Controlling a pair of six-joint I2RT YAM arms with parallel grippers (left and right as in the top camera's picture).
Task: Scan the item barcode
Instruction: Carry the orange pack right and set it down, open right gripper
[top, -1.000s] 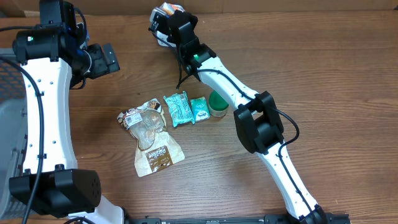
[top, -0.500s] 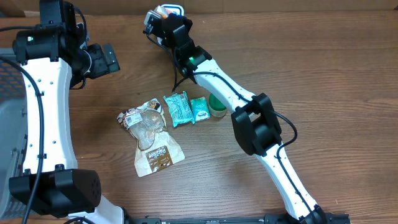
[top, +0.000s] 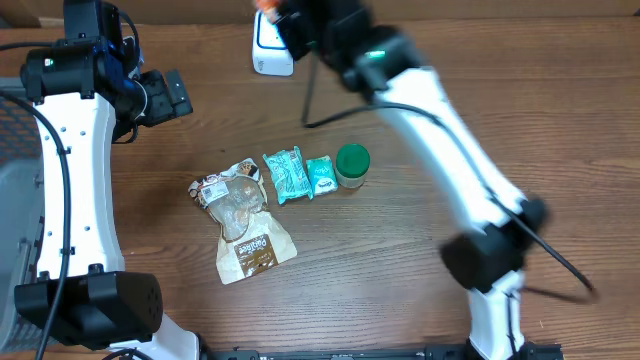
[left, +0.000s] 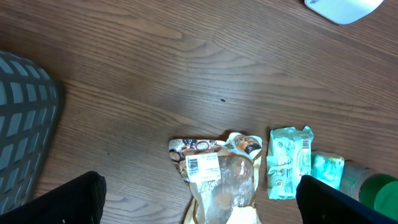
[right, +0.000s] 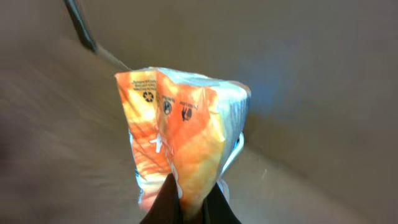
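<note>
At the far left edge sits a grey mesh basket (top: 10, 150), partly cut off by the frame. Next to it the left arm reaches up the table, and the left gripper (top: 172, 95) hangs above bare wood with its jaws spread wide and nothing between them; in the left wrist view its two dark fingers (left: 68, 199) stand at opposite lower corners. Further right, near the middle of the table, lies a clear-and-brown pouch (top: 240, 220) with a white label facing up. Up at the table's far edge, above and slightly right of the pouch, stands the white scanner (top: 272, 45). The orange packet (right: 186, 137) is in the air just over the scanner at the top edge of the overhead view, pinched by its lower end in the right gripper (right: 186, 202), whose fingers are pressed together on it. Printed symbols show on the packet's upper part, but I cannot tell whether a barcode faces the scanner. Back on the table, just right of the pouch, a teal packet (top: 285, 175), a smaller teal packet (top: 322, 176) and a green-lidded jar (top: 352, 165) lie in a close row. The right arm (top: 450, 140) is blurred and runs from the near right edge to the scanner.
</note>
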